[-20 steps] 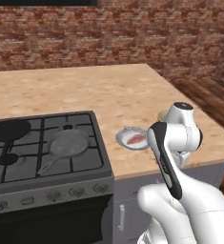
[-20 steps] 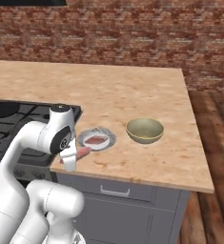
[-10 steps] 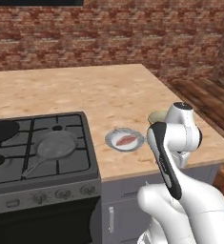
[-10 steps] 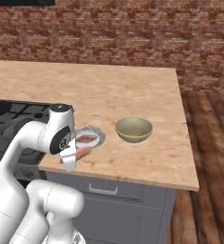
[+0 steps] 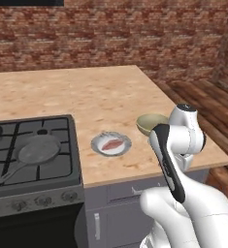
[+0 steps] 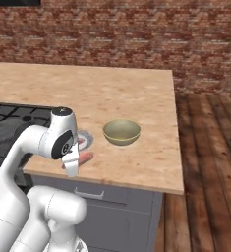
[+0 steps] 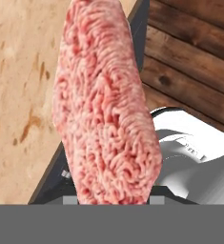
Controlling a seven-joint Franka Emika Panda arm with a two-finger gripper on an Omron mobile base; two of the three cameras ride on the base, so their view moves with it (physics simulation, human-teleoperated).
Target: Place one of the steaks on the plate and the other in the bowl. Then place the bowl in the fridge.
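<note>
Left of centre in the left base view, one steak point(image 5: 112, 144) already on the plate point(image 5: 97, 145). Jaws pinching a log of minced meat point(image 7: 104, 109), long axis pointing outward. Bowl point(image 6: 121, 132) up-right of gripper point(image 6: 77, 160), empty.

Glossy white arm point(image 5: 176, 145), chunky rounded links, pretty smooth all over. Dark cap on the top joint, plus a long black strip down one link. Grey ring marking on the side of the joint housing. Fat bulbous white base section below.

matt wooden counter point(image 5: 86, 92), brick wall point(image 5: 110, 38)
</note>
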